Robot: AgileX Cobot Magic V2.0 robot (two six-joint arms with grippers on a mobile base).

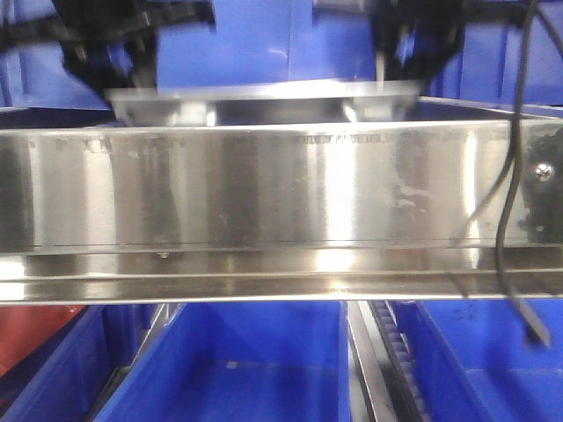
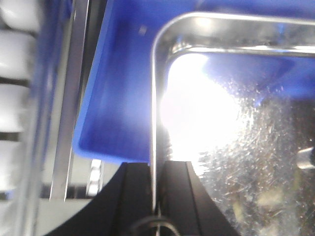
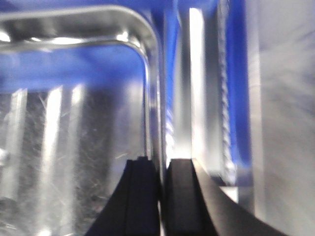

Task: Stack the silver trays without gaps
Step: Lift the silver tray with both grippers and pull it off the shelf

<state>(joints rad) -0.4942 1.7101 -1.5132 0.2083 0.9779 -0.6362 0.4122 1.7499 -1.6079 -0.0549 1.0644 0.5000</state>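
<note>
A silver tray [image 1: 264, 104] hangs level just above the long steel shelf rail, held at both ends and blurred. My left gripper [image 1: 110, 66] is shut on its left rim; in the left wrist view the black fingers [image 2: 135, 191] pinch the thin rim edge of the silver tray [image 2: 236, 147], gripper [image 2: 155, 169]. My right gripper [image 1: 396, 61] is shut on the right rim; in the right wrist view the gripper [image 3: 161, 167] clamps the rim of the silver tray [image 3: 74, 123]. Any other tray is hidden from view.
A brushed-steel shelf rail [image 1: 264, 189] spans the front view below the tray. Blue bins [image 1: 237, 369] stand beneath it, and a blue bin [image 2: 118, 98] lies under the tray. A black cable [image 1: 510, 193] hangs at the right. White rollers [image 2: 15, 64] sit at the left.
</note>
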